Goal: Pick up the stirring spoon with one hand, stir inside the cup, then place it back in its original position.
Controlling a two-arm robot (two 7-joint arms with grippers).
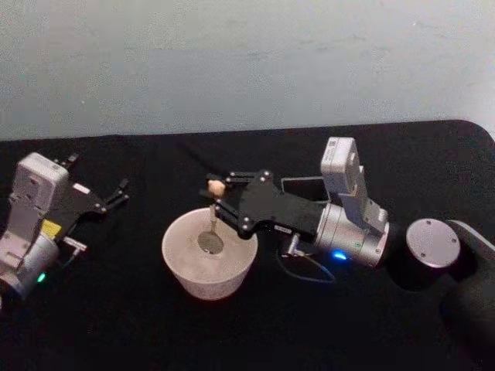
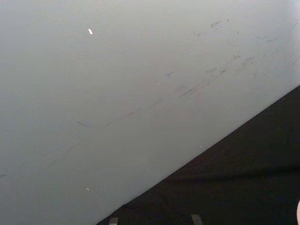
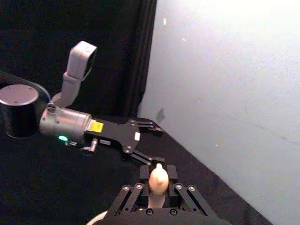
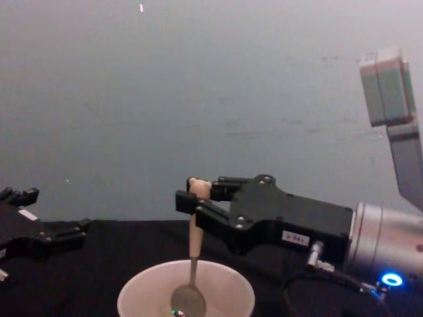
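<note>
Right end effector (image 1: 219,197) clenched, left one (image 1: 99,174) splayed.

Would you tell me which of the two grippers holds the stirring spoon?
The right gripper, over the cup, is shut on the stirring spoon; the left gripper sits open and empty.

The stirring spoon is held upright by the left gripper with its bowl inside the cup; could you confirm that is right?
Not quite: the right gripper holds the stirring spoon, as the head view shows. The spoon is upright with its bowl inside the cup. The left gripper sits open, off to the left.
</note>
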